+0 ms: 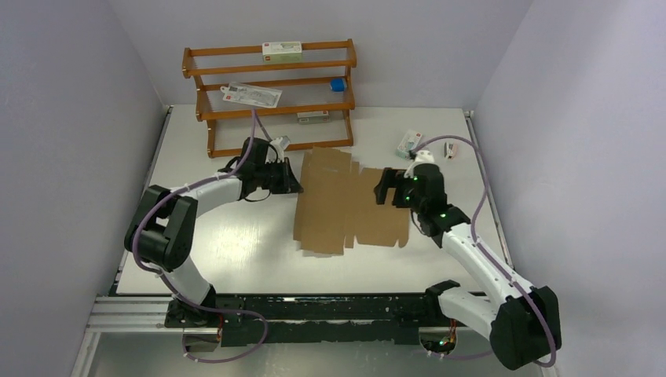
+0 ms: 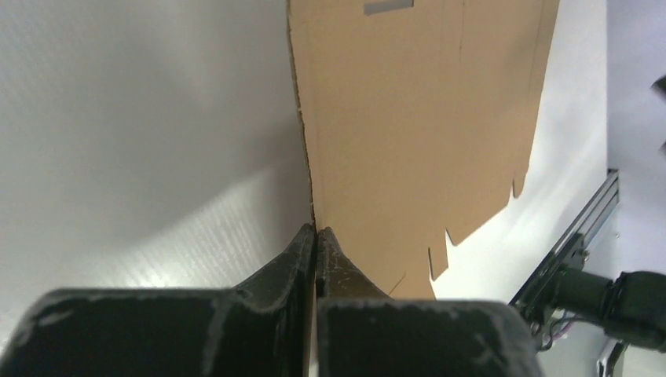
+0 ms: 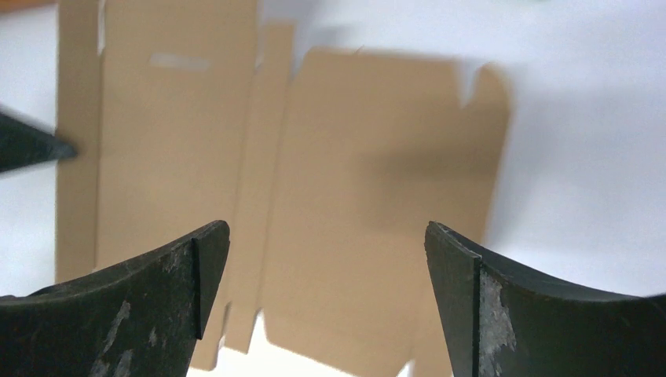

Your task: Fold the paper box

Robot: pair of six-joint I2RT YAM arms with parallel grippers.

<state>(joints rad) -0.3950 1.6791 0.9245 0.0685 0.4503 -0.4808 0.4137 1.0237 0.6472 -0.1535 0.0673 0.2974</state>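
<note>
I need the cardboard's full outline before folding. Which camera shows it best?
The top view: the whole cardboard sheet shows, flaps and tabs. The left wrist view shows only one side, its edge meeting the shut left claw. The right wrist view shows a blurred part beyond the open right claw.

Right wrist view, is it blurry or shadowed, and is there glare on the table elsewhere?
Right wrist view: the paper box looks soft, a shadow across its right panel. Left wrist view: pale glare on the table beside the left claw. Top view: similar sheen.
</note>
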